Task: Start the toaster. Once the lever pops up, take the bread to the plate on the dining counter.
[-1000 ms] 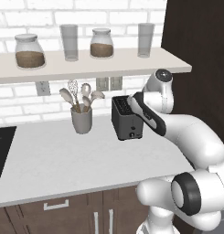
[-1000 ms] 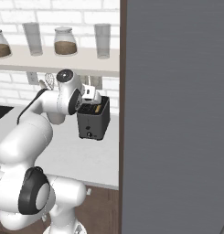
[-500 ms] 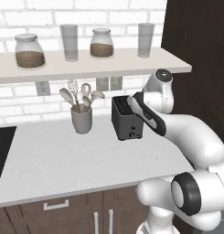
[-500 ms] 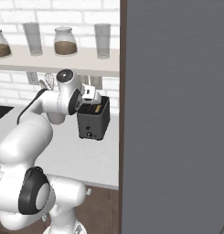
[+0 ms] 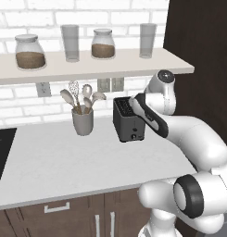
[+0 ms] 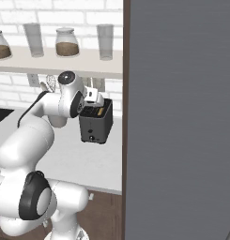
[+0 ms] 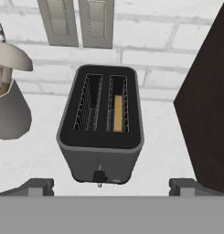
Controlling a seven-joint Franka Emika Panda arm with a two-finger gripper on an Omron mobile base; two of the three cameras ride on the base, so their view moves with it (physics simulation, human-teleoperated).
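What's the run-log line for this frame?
phase: wait for toaster to pop up | fingers: open, above it, holding nothing | bread: down in one slot | lever: pressed down

A grey utensil crock (image 5: 82, 122) stands on the pale worktop (image 5: 50, 162). Two jars (image 5: 30, 51) and two glasses (image 5: 70, 42) line the shelf (image 5: 87, 67) above.

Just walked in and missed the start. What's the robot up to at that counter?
The arm hangs its open gripper above the toaster, holding nothing. A slice of bread sits down in one slot; the other is empty. The toaster stands on the wall counter beside a utensil crock.
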